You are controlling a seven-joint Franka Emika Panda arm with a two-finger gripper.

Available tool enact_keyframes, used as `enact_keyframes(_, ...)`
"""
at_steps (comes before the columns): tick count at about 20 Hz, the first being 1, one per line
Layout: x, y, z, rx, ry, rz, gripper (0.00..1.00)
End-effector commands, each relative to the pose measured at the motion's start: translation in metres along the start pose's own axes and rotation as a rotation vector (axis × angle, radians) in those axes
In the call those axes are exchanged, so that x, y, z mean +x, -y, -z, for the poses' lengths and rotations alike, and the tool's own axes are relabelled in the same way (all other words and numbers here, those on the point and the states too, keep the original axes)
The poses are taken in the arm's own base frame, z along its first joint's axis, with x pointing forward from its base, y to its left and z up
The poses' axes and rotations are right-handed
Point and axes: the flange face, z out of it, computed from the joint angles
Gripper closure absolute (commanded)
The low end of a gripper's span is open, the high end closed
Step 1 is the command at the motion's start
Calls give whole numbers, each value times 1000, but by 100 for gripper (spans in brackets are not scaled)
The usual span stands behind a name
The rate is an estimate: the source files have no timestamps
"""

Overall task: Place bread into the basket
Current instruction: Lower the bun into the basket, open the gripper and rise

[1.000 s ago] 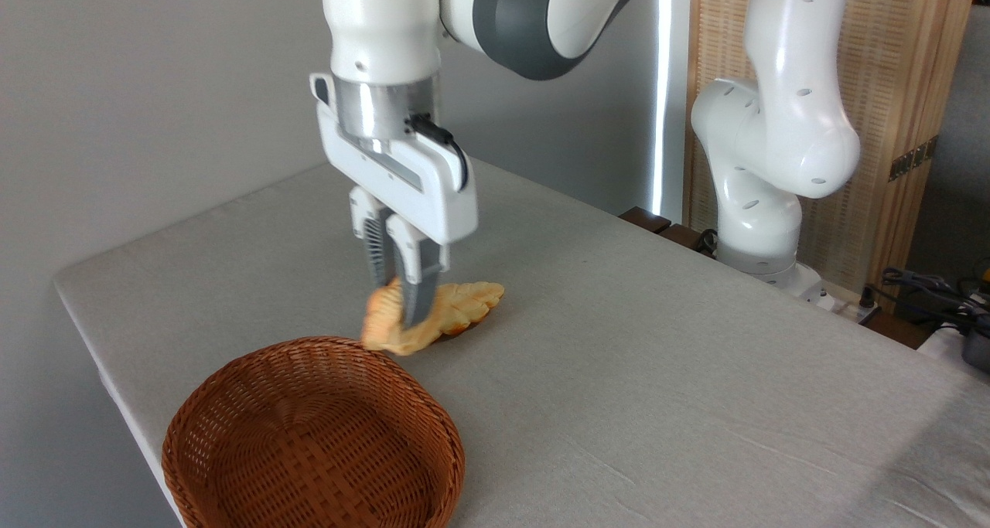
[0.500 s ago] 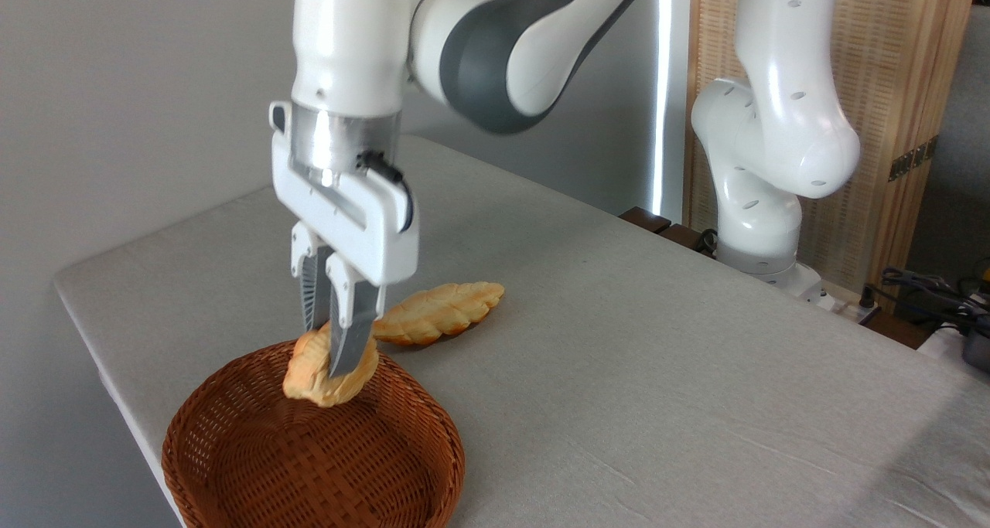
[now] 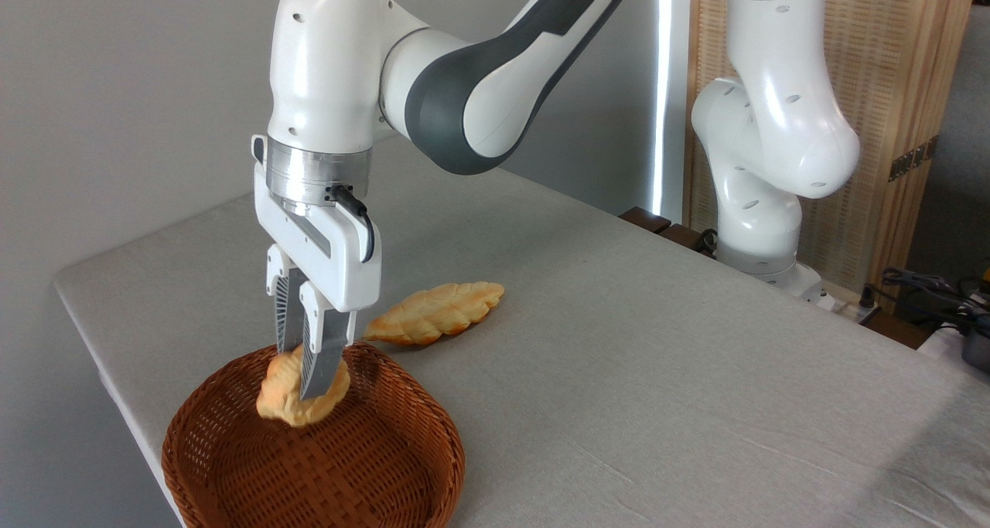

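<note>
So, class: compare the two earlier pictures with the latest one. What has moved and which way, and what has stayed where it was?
The gripper, its jaws shut on the bun on the way, has carried it leftward and towards the camera, from beside the braided loaf to over the basket, and is now opening them low inside the rim. Nothing was let go before that. The loaf, the basket and the table stayed put.

We have a single fixed view, set above and just off the near edge of the counter [image 3: 619, 373], looking down and across it at an angle toward the grey wall. It sits fairly close: the counter's left corner and far edge are in view, its near and right edges cut off. The arm's base [image 3: 762, 269] stands at the far right edge.
</note>
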Motion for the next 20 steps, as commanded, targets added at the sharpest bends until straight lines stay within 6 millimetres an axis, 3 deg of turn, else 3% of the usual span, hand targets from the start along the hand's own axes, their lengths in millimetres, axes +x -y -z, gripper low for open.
enact_keyframes(1, 3, 5, 4, 21, -9, -21, 0)
enact_keyframes(6, 3, 8, 7, 25, -14, -17, 0)
enact_keyframes(13, 0, 22, 32, 50, -42, 98, 0)
enact_keyframes(20, -2, 16, 92, -52, 40, 154, 0)
